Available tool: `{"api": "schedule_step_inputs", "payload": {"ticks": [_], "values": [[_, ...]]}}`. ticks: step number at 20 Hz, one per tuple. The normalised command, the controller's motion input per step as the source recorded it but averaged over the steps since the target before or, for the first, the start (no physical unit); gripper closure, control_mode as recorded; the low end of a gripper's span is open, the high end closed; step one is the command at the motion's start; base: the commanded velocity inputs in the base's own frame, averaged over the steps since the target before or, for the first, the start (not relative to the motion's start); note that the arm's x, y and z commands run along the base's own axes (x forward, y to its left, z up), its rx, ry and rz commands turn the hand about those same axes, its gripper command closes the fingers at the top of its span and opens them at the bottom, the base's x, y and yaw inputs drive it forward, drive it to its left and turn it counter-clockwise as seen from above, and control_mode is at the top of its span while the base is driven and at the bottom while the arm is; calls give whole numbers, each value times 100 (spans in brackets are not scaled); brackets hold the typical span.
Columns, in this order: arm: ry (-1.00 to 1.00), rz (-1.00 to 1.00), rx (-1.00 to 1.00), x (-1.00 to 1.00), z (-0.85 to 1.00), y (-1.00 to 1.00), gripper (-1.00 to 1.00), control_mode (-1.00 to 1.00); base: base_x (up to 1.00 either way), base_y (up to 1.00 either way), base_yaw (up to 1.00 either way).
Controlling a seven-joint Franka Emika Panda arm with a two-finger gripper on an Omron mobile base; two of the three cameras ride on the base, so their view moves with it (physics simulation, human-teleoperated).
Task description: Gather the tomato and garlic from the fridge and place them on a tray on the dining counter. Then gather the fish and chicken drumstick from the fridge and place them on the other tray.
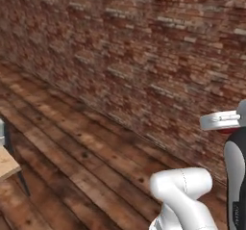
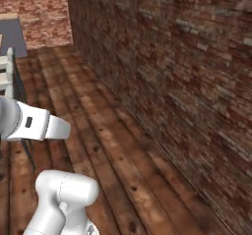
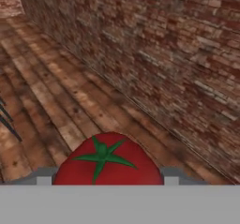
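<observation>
A red tomato with a green star-shaped stem sits between my two grey fingertips, low in the hand view. My gripper is shut on it, carried above the wooden floor beside the brick wall. In the left base view the white hand juts in at the right edge, with a red sliver of the tomato under it. The garlic, fish, chicken drumstick, fridge and trays are out of view.
A long brick wall runs along the right of a plank floor. A wooden table corner on a dark leg stands at the left. Pale chair-like furniture stands at the far left.
</observation>
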Motion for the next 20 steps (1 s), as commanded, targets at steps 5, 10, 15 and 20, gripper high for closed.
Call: {"api": "schedule_step_inputs", "payload": {"ticks": [5, 10, 15, 20], "values": [[0, 0, 0, 0, 0, 0, 100, 100, 89, -72, 53], [0, 0, 0, 0, 0, 0, 100, 100, 99, -36, 68], [0, 0, 0, 0, 0, 0, 100, 100, 99, -60, 58], [0, 0, 0, 0, 0, 0, 100, 100, 100, -99, 34]]}}
